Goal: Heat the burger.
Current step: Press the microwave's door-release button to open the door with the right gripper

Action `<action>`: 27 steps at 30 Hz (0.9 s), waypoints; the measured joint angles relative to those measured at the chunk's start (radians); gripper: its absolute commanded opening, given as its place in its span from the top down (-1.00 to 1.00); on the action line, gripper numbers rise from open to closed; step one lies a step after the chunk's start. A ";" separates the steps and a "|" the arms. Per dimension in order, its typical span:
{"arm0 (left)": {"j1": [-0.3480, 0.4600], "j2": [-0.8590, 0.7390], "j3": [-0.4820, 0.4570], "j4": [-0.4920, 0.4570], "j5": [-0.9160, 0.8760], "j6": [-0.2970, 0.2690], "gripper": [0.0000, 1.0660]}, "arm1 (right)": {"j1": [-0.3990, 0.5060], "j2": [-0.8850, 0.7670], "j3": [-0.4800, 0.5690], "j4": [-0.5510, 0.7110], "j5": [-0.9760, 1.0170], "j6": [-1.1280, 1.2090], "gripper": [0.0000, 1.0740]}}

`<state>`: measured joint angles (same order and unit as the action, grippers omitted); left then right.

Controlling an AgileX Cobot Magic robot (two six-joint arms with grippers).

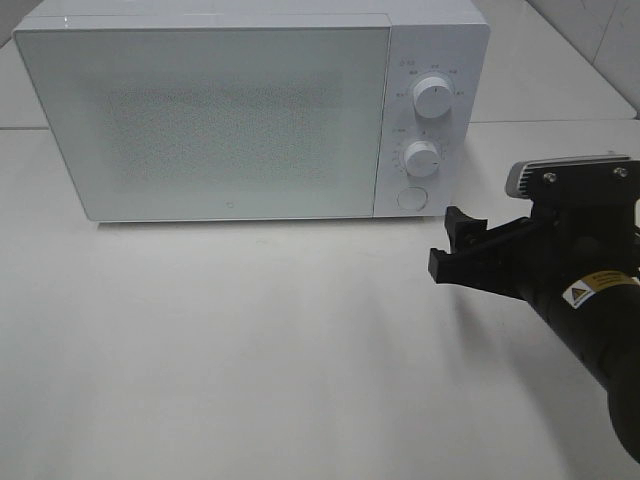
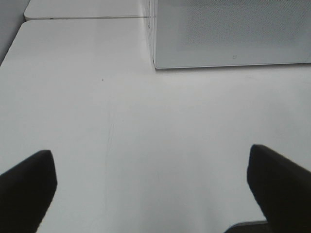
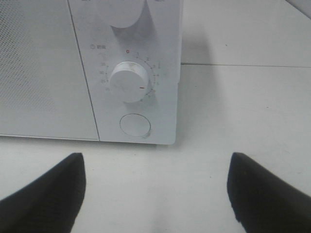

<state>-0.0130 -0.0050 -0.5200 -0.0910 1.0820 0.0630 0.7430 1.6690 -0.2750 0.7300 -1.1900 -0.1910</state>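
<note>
Little legible text from my station. On the microwave [image 1: 250,110], the lower dial [image 3: 129,81] shows a red 0 at the start of its scale, clear in the right wrist view. Black digits run round the rest of that scale, too small for me to read surely. A grey caption [image 3: 99,47] with a clock-like icon sits just beside that scale, characters illegible. The upper dial [image 1: 433,97] has tiny marks round it, unreadable. A small round logo mark [image 1: 232,209] sits low on the microwave's front, no letters I can make out. The right arm [image 1: 600,340] carries a sticker [image 1: 597,288] with a yellow warning triangle; its fine print is blurred.
</note>
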 measured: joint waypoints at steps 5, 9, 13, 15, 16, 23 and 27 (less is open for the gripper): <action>0.000 0.000 0.000 0.000 0.000 0.000 -0.88 | 0.018 0.027 -0.046 0.019 0.002 -0.017 -0.42; 0.000 0.000 0.000 0.000 0.000 0.000 -0.88 | 0.020 0.032 -0.067 0.031 0.019 -0.021 -0.42; 0.000 0.000 0.000 0.000 0.000 0.000 -0.88 | 0.022 0.034 -0.078 0.033 0.035 -0.023 -0.39; 0.000 0.000 0.000 0.000 0.000 0.000 -0.88 | 0.022 0.034 -0.083 0.033 0.037 -0.021 -0.33; 0.000 0.000 0.000 0.000 0.000 0.000 -0.88 | 0.022 0.034 -0.083 0.033 0.038 0.001 -0.28; 0.000 0.000 0.000 0.000 0.000 0.000 -0.88 | 0.022 0.034 -0.083 0.033 0.038 0.209 0.14; 0.000 0.000 0.000 0.000 0.000 0.000 -0.88 | 0.022 0.034 -0.083 0.033 0.038 0.565 0.57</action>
<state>-0.0130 -0.0050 -0.5200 -0.0910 1.0820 0.0630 0.7650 1.7030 -0.3580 0.7630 -1.1520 0.3740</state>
